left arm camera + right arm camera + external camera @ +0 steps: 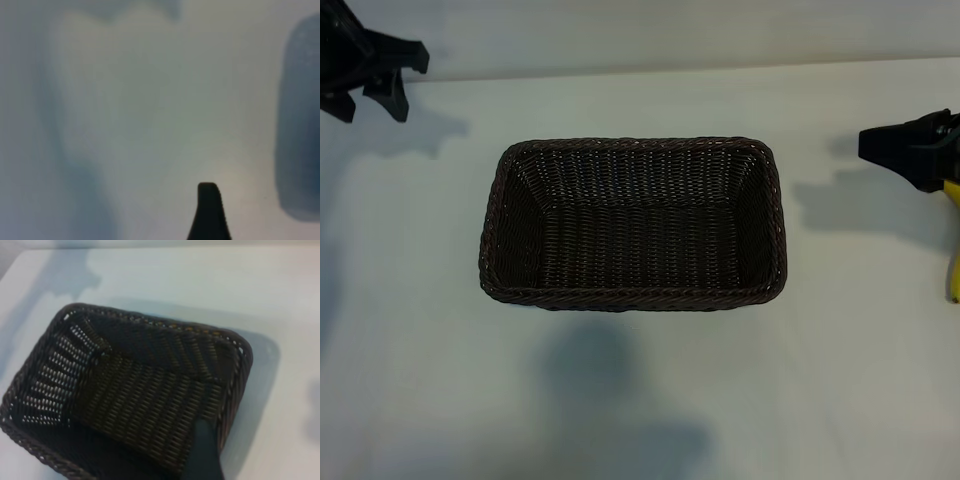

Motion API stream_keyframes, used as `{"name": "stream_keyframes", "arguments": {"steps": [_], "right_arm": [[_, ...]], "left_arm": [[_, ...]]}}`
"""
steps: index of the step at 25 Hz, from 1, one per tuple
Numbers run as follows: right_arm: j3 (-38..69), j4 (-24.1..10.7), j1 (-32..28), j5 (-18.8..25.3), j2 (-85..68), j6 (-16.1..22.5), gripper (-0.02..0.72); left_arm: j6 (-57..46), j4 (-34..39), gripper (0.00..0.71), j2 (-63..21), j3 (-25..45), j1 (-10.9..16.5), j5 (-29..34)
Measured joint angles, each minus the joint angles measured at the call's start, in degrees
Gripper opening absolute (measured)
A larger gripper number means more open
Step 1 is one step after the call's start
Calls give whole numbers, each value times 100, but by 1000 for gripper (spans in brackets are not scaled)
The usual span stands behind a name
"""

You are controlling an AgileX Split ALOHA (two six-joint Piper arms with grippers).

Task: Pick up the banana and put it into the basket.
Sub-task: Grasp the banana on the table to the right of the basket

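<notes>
Basket (632, 297): rectangular dark woven wicker.

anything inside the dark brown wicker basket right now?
Nothing: the dark brown woven wicker basket shows only its bare woven floor in the exterior view. In the right wrist view, a dark gripper finger covers a small part of the floor.
</notes>
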Motion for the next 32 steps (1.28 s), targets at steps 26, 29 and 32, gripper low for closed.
{"name": "stream_keyframes", "arguments": {"steps": [26,29,32], "right_arm": [[0,-173,0,-10,84,250,571],[0,-173,0,-10,84,250,571],[0,-173,0,-10,84,250,571]], "left_arm": [[16,58,561,-6387,5969,-224,-652],[16,58,561,-7109,6516,-224,-884],[16,64,561,-7778,6716,-224,-830]]}}
